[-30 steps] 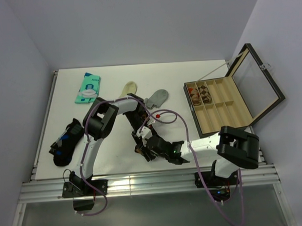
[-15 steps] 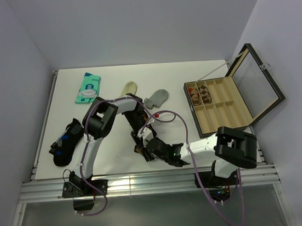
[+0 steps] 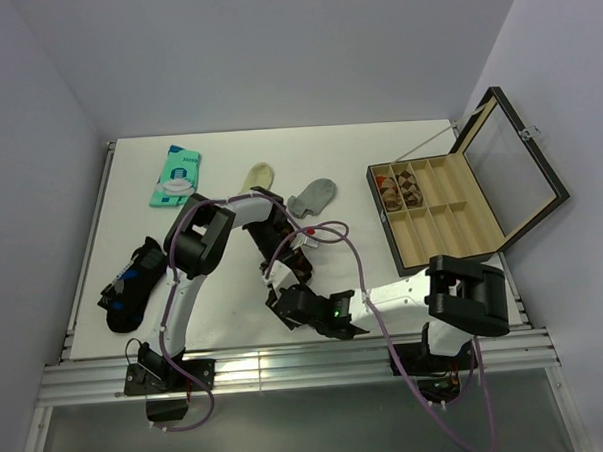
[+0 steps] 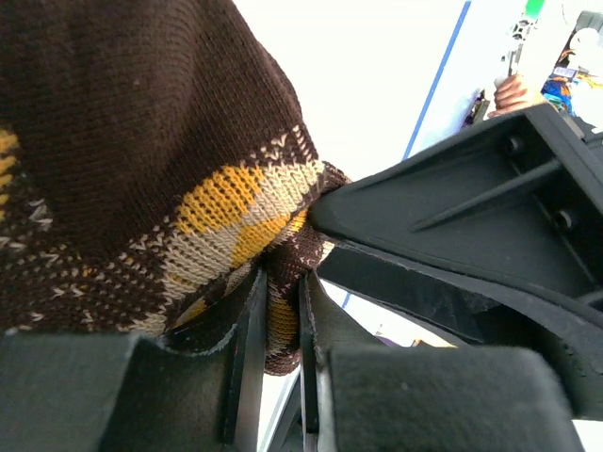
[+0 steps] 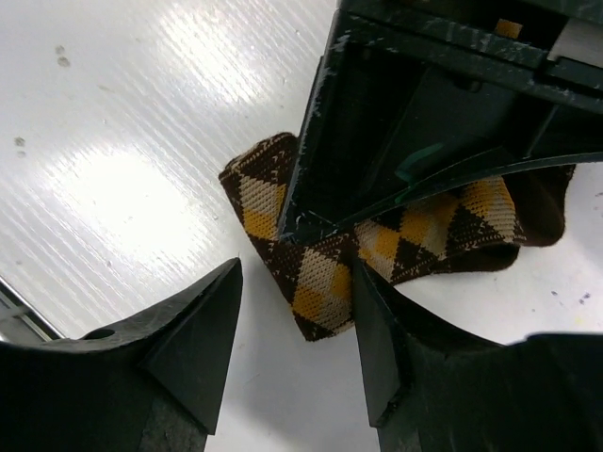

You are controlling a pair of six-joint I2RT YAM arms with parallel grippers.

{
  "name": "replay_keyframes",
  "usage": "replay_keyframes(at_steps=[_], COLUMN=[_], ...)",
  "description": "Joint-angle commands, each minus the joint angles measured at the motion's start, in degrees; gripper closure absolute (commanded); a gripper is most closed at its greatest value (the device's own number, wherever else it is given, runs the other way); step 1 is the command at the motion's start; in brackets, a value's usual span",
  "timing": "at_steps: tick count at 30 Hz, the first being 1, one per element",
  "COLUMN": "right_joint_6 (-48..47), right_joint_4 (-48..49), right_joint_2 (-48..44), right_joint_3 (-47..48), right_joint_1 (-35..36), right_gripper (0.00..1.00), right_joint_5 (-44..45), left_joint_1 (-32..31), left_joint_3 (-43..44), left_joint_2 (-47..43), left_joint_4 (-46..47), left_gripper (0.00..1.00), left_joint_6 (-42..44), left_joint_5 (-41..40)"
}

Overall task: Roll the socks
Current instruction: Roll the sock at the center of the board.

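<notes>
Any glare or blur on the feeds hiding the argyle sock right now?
Right wrist: a bright glare patch on the table left of the argyle sock, whose pattern is sharp. Left wrist: the knit is crisp up close, the background blown out white. Top external: even light, no glare, but the sock barely shows.

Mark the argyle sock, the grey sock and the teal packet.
argyle sock (image 5: 320, 273): right wrist view, on the diamond-patterned folded end.
grey sock (image 3: 315, 194): top external view, mid-foot.
teal packet (image 3: 176, 177): top external view, its centre.

Argyle sock (image 5: 311, 273) lies folded; cream sock (image 3: 259, 175) and grey sock (image 3: 313, 194) lie flat beyond.
</notes>
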Motion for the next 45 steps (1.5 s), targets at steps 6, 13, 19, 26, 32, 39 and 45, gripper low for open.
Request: replay_keyframes(at_steps=[6,13,19,26,32,39,45], right_joint_6=[-1.91,-2.26,-1.47,0.99,2.57,2.75,2.23], right_joint_4=[-11.62,-14.09,-13.47,-10.74,-6.27,-7.31,-8.02], right_joint_2=[4.32,8.98,11.45,8.03,4.95,1.96,-1.82], right_joint_3=[5.34,7.46,8.34,4.21,1.05,0.87,0.16], right_joint_1=[2.63,3.24,3.24,2.45,0.96,-1.06,-5.01], right_gripper=[0.43,0.5,0.79,0.81,0.81,0.82,0.82], right_joint_5=[6.95,9.94,9.15,5.37,1.94,-2.71,-12.72], left_joint_1=[0.51,0.51,0.68,3.67,6.39,9.47,12.72], left_joint_3=[-0.27,-0.36,-1.33,-2.47,-4.66,-7.74,-13.45], left_joint_2=[1.14,1.23,0.26,-3.17,-7.56,-12.82,-20.3], left_joint_4=[5.28,4.57,5.36,9.31,13.36,17.66,26.78], left_gripper=[0.85,0.82,0.72,0.6,0.59,0.61,0.64], left_joint_6=[1.06,1.58,1.24,-2.89,-5.8,-7.99,-12.99], left_joint_5=[-7.17,-7.09,-6.38,-4.45,-2.69,-1.9,-2.69])
